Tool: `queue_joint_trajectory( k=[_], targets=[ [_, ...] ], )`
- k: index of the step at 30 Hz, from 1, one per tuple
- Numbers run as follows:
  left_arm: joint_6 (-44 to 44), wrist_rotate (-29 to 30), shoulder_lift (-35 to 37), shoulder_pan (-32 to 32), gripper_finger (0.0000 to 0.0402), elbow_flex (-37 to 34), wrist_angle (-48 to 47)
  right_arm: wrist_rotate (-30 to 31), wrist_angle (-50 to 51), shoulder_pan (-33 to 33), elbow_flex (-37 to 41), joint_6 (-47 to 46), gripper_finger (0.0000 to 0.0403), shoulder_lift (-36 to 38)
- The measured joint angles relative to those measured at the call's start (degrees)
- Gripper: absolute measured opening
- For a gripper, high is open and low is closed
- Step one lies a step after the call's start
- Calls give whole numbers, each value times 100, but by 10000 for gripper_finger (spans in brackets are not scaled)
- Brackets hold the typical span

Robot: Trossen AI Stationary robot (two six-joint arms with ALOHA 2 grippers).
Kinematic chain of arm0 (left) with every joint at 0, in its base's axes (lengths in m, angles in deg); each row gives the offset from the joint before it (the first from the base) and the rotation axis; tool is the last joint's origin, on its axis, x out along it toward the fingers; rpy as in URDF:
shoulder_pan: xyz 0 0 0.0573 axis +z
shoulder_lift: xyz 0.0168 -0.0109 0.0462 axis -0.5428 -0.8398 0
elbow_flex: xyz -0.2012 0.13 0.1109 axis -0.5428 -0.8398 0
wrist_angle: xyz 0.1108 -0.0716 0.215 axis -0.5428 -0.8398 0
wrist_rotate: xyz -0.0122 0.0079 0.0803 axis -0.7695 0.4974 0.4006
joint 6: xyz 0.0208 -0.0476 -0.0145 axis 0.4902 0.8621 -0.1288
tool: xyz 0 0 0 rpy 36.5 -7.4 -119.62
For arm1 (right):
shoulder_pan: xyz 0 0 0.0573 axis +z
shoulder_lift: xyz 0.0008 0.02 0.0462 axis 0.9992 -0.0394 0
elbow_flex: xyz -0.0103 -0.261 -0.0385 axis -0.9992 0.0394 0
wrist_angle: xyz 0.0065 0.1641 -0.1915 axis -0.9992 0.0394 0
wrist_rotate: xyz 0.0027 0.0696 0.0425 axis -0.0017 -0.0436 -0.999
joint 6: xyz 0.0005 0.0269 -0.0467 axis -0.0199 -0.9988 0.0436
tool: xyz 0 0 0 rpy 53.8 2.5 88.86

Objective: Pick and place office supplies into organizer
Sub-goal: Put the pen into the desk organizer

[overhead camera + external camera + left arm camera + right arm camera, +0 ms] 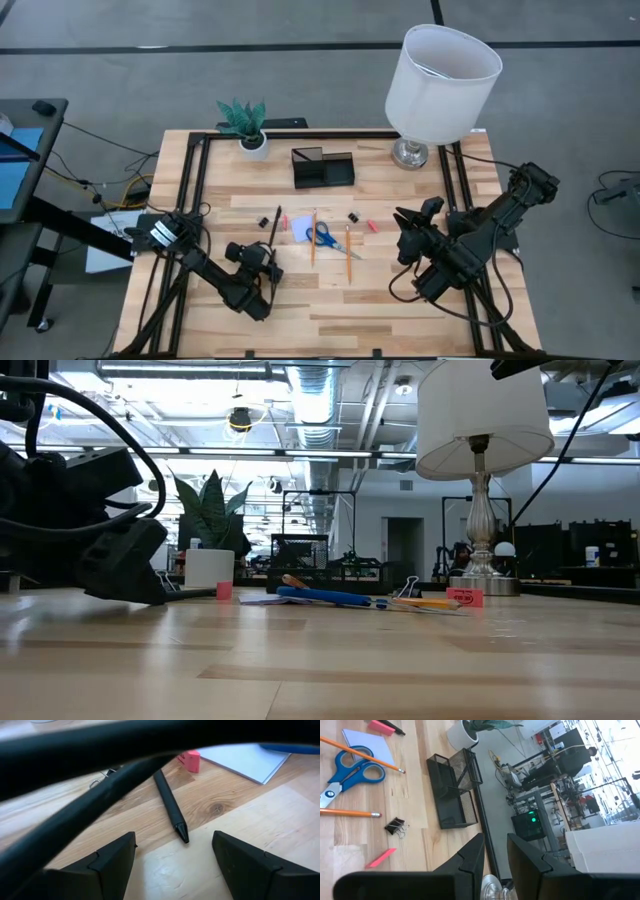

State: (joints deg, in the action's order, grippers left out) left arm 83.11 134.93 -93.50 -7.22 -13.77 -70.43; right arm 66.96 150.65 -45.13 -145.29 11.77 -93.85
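Left gripper (172,857) low over the table, matte black wedge fingers spread wide, empty, straddling the tapered tip of the black pen (170,805) — a slim, smooth cylinder lying flat on pale wood grain. Just past the pen at 1 o'clock, a small red bit (190,760), blocky and rubbery-looking; at 2 o'clock, the pale square note pad (250,760), thin and flat. Right gripper (407,240) raised near the table's 3 o'clock edge, fingers narrowly parted, holding nothing, waiting.

Mid-table: blue-handled scissors (322,237) with glossy plastic loops, two wooden pencils (313,238) straight and orange-yellow, tiny black binder clips (352,216), flat red bit (375,227). At 12 o'clock, the organizer (322,167) — black wire mesh, boxy, apparently empty. Judged barely begun: nothing placed, every item left on the wood.
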Motion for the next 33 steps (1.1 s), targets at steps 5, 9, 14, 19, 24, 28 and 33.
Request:
queue_joint_trajectory(
  k=[5, 9, 14, 19, 24, 28, 33],
  targets=[
    [-42, 9, 4, 55, 263, 9, 19, -2, 0, 0, 0, 0, 77, 0],
    [-108, 21, 7, 118, 263, 18, 26, -2, 0, 0, 0, 0, 77, -1],
    [-213, 50, 9, 185, 263, 20, 28, -2, 0, 0, 0, 0, 77, 0],
    [-214, 58, 9, 205, 263, 22, -20, -4, 0, 0, 0, 0, 77, 0],
    [-213, 31, 9, 223, 264, 24, -141, -4, 0, 0, 0, -2, 77, 0],
    [-213, 22, 7, 249, 264, 22, -188, -4, 0, 0, 0, -2, 77, 0],
    [-158, 102, 15, 278, 264, -115, 27, -4, 0, 0, 0, -2, 77, -1]
  ],
)
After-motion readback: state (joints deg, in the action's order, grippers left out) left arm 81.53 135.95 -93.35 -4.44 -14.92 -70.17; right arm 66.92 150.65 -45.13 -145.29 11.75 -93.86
